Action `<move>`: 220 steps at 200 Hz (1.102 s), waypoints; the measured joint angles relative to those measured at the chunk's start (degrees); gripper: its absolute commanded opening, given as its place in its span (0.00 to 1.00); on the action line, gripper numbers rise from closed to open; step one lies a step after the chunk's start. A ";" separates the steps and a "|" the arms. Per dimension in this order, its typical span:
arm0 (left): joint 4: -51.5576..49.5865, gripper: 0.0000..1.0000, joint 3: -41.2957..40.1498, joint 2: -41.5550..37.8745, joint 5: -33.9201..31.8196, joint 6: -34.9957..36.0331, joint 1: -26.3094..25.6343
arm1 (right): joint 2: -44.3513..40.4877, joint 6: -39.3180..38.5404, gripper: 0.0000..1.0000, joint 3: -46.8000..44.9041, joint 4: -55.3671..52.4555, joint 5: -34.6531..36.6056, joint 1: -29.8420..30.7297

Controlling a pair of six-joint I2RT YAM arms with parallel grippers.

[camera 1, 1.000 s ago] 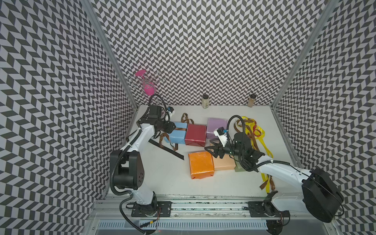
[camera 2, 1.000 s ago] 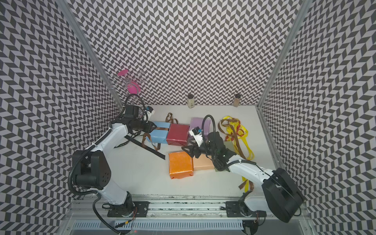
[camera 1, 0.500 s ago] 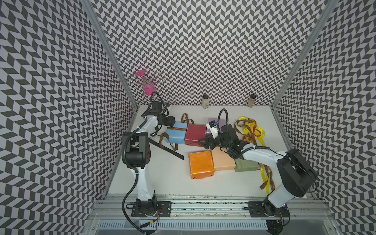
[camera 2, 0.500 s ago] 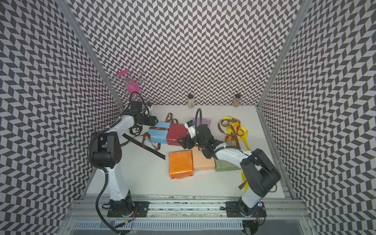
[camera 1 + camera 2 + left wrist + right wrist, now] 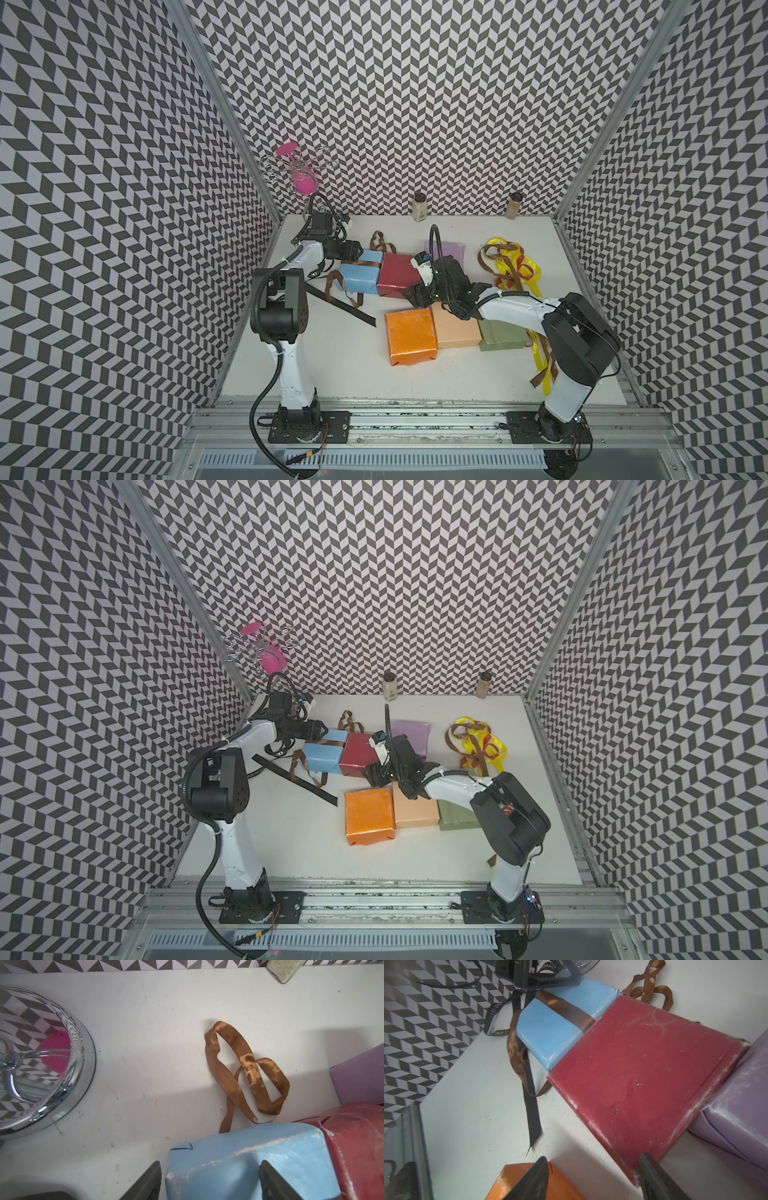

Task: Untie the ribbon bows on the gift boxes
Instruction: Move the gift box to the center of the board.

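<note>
Left gripper (image 5: 209, 1162) first: jaws spread wide around one end of the light blue box (image 5: 291, 1147); one finger (image 5: 149, 1180) sits just off the box's edge and the other lies over its paper; whether either presses on the box, I cannot tell. A brown ribbon (image 5: 566, 1011) runs as a band across that box's top; its loose loops spill onto the table (image 5: 332, 374) on the left arm's side. A brown loop (image 5: 247, 1072) lies flat behind the box; whether it is the same ribbon is unclear. The black ribbon (image 5: 531, 1105), with pale lettering, trails from under the left gripper past the blue box's front.

Over to the right gripper (image 5: 593, 1156): jaws parted and empty, low over the table; a corner of the dark red box (image 5: 643, 1076) lies by one finger and the orange box (image 5: 566, 1186) sits under the other. The red box touches the blue one side by side, with the lilac box (image 5: 741, 1105) against its other side.

Further out, in a top view, the peach box (image 5: 455, 332) and olive green box (image 5: 500, 338) line up beside the orange one, partly under the right arm; a tangle of loose ribbons (image 5: 511, 266), yellow, red and brown, lies near the right wall; two spice jars (image 5: 419, 208) stand at the back wall; a chrome stand (image 5: 79, 1053) fills the back left corner.
</note>
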 measured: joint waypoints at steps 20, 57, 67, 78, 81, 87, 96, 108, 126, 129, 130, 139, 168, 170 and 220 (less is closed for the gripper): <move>1.97 0.73 -4.13 -2.69 0.13 -1.62 0.02 | 0.07 -0.57 0.69 1.57 -1.75 2.45 -0.79; 5.09 0.71 -11.76 -7.56 1.16 -4.87 0.00 | 0.07 -0.52 0.70 2.60 -2.05 3.13 -4.76; 6.01 0.70 -13.40 -8.46 1.51 -5.73 0.00 | 0.07 -0.52 0.71 2.60 -2.40 3.32 -5.79; 7.26 0.70 -15.32 -9.66 1.81 -6.60 -0.15 | 0.07 -0.37 0.71 2.60 -2.95 3.30 -7.17; 7.52 0.70 -15.80 -9.99 1.88 -6.86 -0.24 | 0.07 -0.28 0.71 2.60 -3.04 3.30 -7.45; 8.07 0.70 -16.85 -10.64 1.92 -7.43 -0.48 | 0.07 -0.07 0.71 2.60 -3.28 3.23 -8.15; 8.87 0.70 -18.36 -11.74 1.97 -8.22 -1.09 | 0.07 0.31 0.71 2.60 -3.54 3.02 -9.20; 9.84 0.70 -20.31 -13.05 1.97 -9.16 -2.03 | 0.07 0.57 0.71 2.60 -4.04 2.82 -10.32; 10.64 0.68 -22.16 -14.60 2.10 -10.60 -3.43 | 0.17 0.74 0.71 2.60 -4.66 2.78 -11.85; 10.82 0.68 -22.36 -14.82 2.12 -10.91 -3.65 | 0.20 0.79 0.71 2.60 -4.72 2.82 -12.13; 10.86 0.68 -22.43 -14.88 2.14 -10.99 -3.72 | 0.20 0.79 0.71 2.60 -4.74 2.82 -12.20; 11.52 0.69 -23.08 -15.45 2.21 -11.69 -4.28 | 0.42 0.98 0.71 2.60 -4.90 2.89 -13.09; 14.12 0.69 -25.97 -18.40 2.45 -14.29 -6.16 | 0.50 1.46 0.71 2.58 -4.68 4.04 -15.61; 14.38 0.69 -26.18 -18.64 2.51 -14.56 -6.34 | 0.50 1.46 0.71 2.58 -4.70 4.20 -15.87; 18.99 0.69 -28.83 -20.79 3.76 -18.10 -8.37 | -2.80 0.90 0.70 0.20 -5.33 5.03 -18.93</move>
